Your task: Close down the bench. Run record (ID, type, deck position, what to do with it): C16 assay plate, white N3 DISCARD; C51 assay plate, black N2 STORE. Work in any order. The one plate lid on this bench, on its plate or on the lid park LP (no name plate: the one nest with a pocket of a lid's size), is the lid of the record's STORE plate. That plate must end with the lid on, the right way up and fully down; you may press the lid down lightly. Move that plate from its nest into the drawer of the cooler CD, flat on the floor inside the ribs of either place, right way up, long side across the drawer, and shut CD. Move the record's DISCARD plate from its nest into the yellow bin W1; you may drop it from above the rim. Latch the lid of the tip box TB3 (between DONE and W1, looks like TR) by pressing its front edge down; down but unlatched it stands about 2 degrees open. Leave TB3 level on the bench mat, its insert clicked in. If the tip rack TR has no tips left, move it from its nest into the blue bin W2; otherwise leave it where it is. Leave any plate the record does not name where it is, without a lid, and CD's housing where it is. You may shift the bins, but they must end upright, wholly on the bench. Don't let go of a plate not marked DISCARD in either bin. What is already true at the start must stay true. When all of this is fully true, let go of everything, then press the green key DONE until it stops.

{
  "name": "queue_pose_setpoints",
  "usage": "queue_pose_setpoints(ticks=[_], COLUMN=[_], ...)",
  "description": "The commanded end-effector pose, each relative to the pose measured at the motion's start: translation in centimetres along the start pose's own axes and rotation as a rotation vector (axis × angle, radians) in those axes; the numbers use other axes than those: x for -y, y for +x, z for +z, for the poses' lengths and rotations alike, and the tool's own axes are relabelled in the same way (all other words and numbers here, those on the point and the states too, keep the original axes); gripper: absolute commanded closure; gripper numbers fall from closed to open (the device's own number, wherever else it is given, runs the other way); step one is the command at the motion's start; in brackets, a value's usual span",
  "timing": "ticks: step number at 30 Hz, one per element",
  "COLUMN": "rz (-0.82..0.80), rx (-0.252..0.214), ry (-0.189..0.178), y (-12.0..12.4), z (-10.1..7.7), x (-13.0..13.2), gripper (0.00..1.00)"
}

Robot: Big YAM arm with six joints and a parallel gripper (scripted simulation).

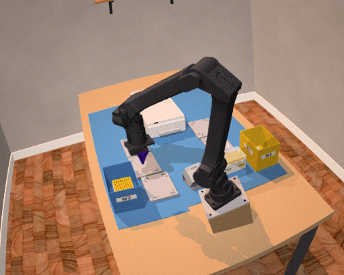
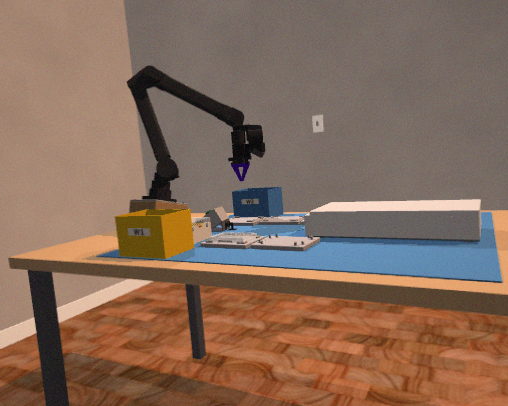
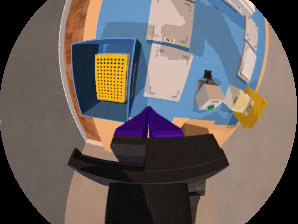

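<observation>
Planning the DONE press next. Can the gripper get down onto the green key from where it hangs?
Probably yes. The gripper is shut, empty and high above the nests; the key housing is open from above, but it sits tight against the arm's base, so expect a folded reach.

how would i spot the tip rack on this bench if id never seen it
Start at the blue mat on the wooden table and find the blue bin labelled W2 at its edge. The tip rack lies inside it: a yellow grid of holes, unlike the flat grey nests alongside.

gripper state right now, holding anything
Gripper: closed, holding nothing; it hangs above the nests beside the blue bin W2.
</observation>
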State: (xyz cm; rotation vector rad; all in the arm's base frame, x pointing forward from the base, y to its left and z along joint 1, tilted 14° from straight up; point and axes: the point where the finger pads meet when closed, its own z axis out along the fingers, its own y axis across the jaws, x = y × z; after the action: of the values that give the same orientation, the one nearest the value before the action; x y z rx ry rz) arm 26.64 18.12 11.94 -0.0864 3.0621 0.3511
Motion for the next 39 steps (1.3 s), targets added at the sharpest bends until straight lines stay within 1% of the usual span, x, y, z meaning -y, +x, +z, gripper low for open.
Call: queue_pose_setpoints(ticks=[1, 2, 4, 16, 18, 19, 20, 21, 33, 35, 36, 37, 38, 39], rz=[-0.025, -0.028, -0.025, -0.025, -0.025, -0.032, -0.026, -0.025, -0.025, -0.025, -0.036, -0.027, -0.025, -0.025], rx=[0.028, 0.042, 0.026, 0.025, 0.025, 0.057, 0.029, 0.025, 0.024, 0.024, 0.072, 0.034, 0.024, 0.024], ry=[-0.013, -0.018, -0.011, -0.009, -0.009, -0.016, -0.01, -0.008, -0.005, -0.005, -0.006, -0.005, -0.004, -0.004], y=[-0.4, -0.7, 0.0, 1.5, 1.5, 0.5, 1.6, 1.8, 3.3, 3.3, 1.6, 3.1, 3.6, 3.7], z=[-1.1, -1.3, -1.1, -1.2, -1.2, -2.0, -1.2, -1.2, -1.4, -1.4, -2.8, -1.7, -1.4, -1.4], x=[0.2, 0.4, 1.4, 5.9, 5.9, 5.9, 6.7, 7.1, 11.7, 11.7, 11.7, 12.3, 12.8, 13.2], gripper=[1.0, 1.0, 1.0, 1.0, 1.0, 1.0, 1.0, 1.0, 1.0, 1.0, 1.0, 1.0, 1.0, 1.0])
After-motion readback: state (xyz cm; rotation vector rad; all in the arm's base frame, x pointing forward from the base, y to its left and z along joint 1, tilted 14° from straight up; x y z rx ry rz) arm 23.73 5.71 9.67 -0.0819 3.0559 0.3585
